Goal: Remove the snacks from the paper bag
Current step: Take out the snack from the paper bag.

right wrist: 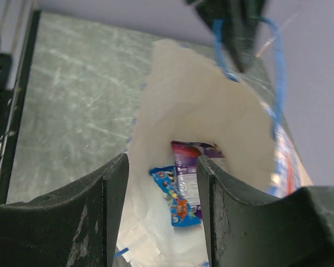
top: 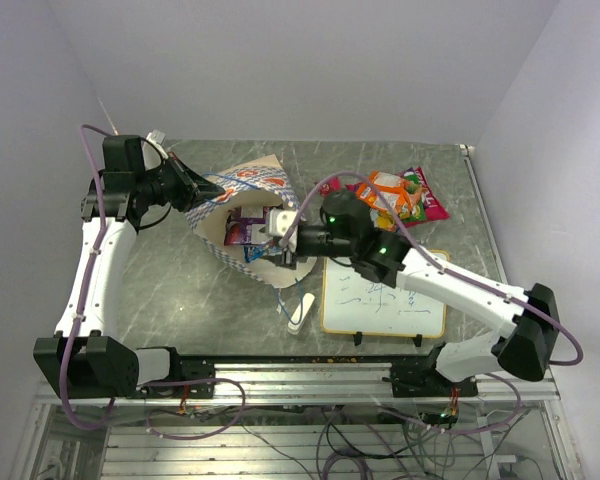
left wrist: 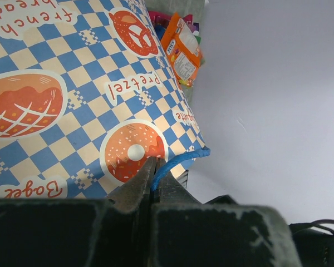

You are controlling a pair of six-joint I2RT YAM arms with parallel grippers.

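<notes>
readable print: on the paper bag [left wrist: 72, 83] only
left wrist view, checkered side of the bag: red lettering on white labels, all seen upside down. "french bread" sits by a loaf drawing, "pretzel" by a pretzel drawing, "bagel" under a ring-shaped roll, and a cut-off word ends in "uette" at the bag's edge (its start is out of sight). orange packet [left wrist: 181, 50]: print too small to read. whiteboard [top: 380, 300]: handwritten marks, illegible.

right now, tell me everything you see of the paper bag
The paper bag: blue-and-cream checks outside with bagel and pretzel prints, pale inside, blue cord handles. It leans on the table, mouth open. The left gripper is shut on one handle; the open right gripper is at the mouth. A blue packet and a purple packet lie inside.
</notes>
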